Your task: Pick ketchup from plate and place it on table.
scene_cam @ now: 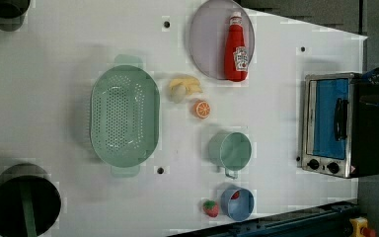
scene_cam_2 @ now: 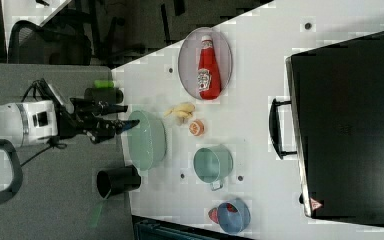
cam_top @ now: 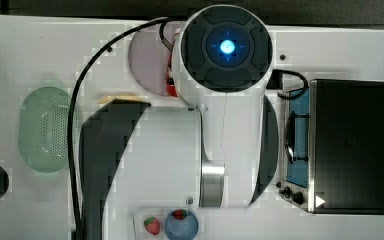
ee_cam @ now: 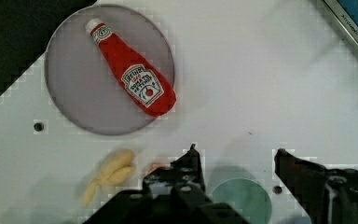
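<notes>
Approach not yet begun.
Your gripper [ee_cam: 235, 151] hangs open, empty; bring it down over the ketchup [ee_cam: 133, 75] lying on the plate [ee_cam: 70, 100].

The ketchup [scene_cam: 236, 48] lies flat on the plate [scene_cam: 206, 39], beside bananas [scene_cam: 184, 88] on the table [scene_cam: 44, 98].

The ketchup [scene_cam: 236, 49] is showing red with a white cap and label, lying on the greyish-lilac plate [scene_cam: 205, 39]; the worktop [scene_cam: 54, 98] is looking white, the perforated basket [scene_cam: 124, 116] pale green.
</notes>
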`<state>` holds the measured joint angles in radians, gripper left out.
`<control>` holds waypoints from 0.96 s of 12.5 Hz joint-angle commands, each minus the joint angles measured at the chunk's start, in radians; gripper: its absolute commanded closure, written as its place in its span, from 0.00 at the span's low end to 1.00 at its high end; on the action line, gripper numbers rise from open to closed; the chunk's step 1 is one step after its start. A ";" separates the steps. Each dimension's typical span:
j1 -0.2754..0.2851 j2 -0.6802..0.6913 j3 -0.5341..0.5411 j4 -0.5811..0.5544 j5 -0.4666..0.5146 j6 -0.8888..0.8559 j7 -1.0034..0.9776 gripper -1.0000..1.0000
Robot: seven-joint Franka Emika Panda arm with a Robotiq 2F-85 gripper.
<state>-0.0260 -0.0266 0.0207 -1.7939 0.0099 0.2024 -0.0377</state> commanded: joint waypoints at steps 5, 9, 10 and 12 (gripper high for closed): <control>-0.089 -0.221 0.053 -0.166 0.002 -0.088 0.039 0.00; -0.082 -0.105 0.078 -0.165 0.002 -0.001 0.037 0.00; -0.079 -0.070 0.085 -0.164 0.002 0.030 0.036 0.00; -0.074 0.006 0.100 -0.163 0.002 0.120 0.036 0.00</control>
<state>-0.0967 -0.0397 0.0997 -1.9346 0.0133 0.3389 -0.0340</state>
